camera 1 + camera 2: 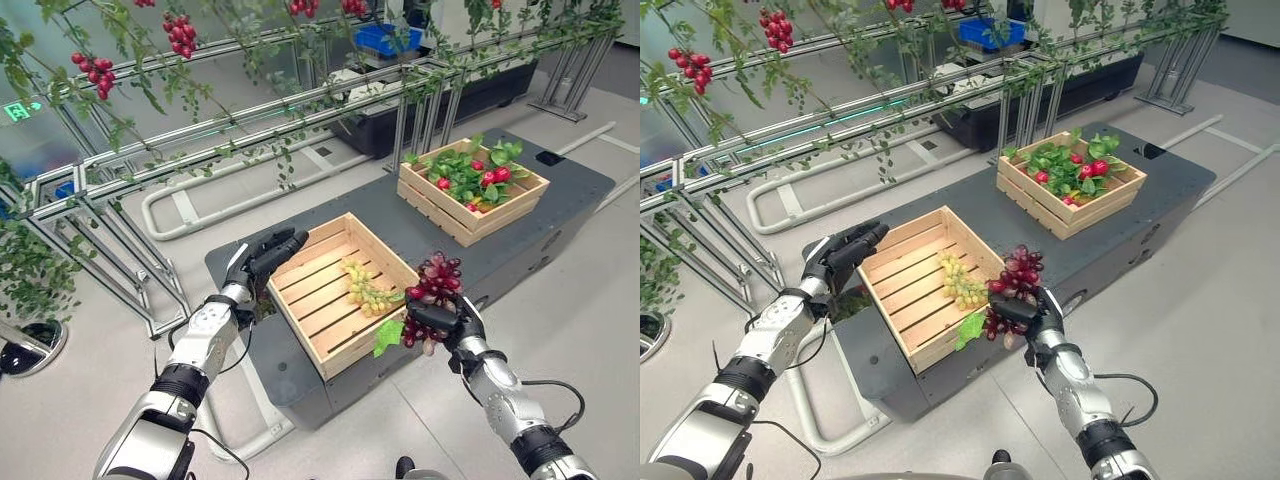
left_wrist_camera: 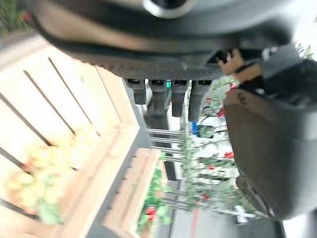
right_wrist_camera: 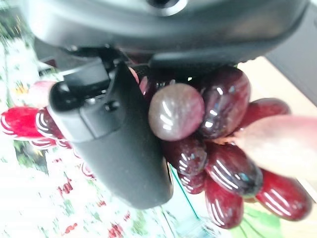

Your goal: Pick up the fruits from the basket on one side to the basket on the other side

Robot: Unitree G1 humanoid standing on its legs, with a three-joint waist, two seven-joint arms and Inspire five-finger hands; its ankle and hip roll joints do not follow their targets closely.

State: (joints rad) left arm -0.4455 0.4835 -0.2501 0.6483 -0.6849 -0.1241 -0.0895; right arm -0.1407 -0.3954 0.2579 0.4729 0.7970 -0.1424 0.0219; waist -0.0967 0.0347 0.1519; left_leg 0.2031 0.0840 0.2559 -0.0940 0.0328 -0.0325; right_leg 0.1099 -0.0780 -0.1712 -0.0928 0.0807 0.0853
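gripping red grapes (image 1: 432,285) in right hand (image 1: 455,322) | beside near crate (image 1: 340,290) | left hand (image 1: 268,253) fingers straight, released

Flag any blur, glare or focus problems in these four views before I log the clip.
Both eye views: sharp and evenly lit, with the red grapes in the right hand easy to read. Left wrist view: the left hand looms dark up close, and the near crate and green grapes are soft. Right wrist view: white glints on the red grapes; the background is smeared.

Two crates (image 1: 340,290) (image 1: 470,190); two grape bunches (image 1: 368,287) (image 1: 436,280).
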